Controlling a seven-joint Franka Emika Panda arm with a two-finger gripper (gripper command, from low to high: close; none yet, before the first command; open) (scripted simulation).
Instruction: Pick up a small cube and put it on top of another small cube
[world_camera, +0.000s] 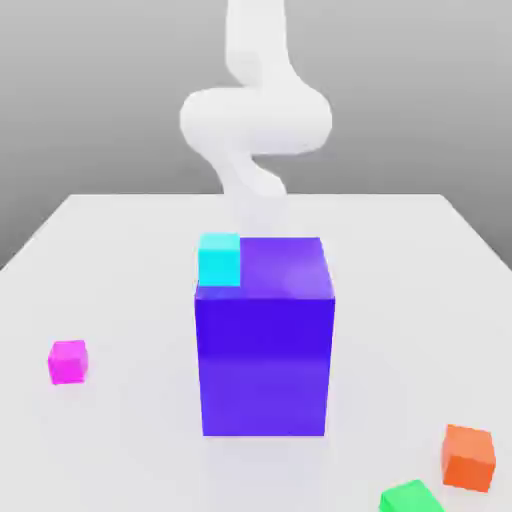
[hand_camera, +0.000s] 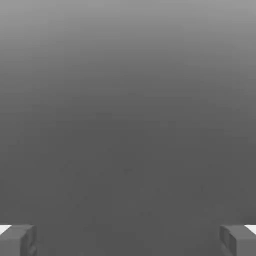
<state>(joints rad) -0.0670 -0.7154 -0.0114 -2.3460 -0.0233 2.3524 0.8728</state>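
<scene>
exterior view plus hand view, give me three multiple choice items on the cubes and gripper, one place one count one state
1. Where is the cyan cube?
A. at the big purple-blue block's upper corner, toward the exterior view's left
B. beside the orange cube
C. touching the magenta cube

2. How many small cubes are there?
A. two
B. four
C. six

3. How is the gripper?
A. shut on the magenta cube
B. shut, empty
C. open, empty

Answers:
1 A, the cyan cube shows against the block's top left corner.
2 B, cyan, magenta, orange and the green cube.
3 C, the fingers stand far apart with nothing between them.
</scene>
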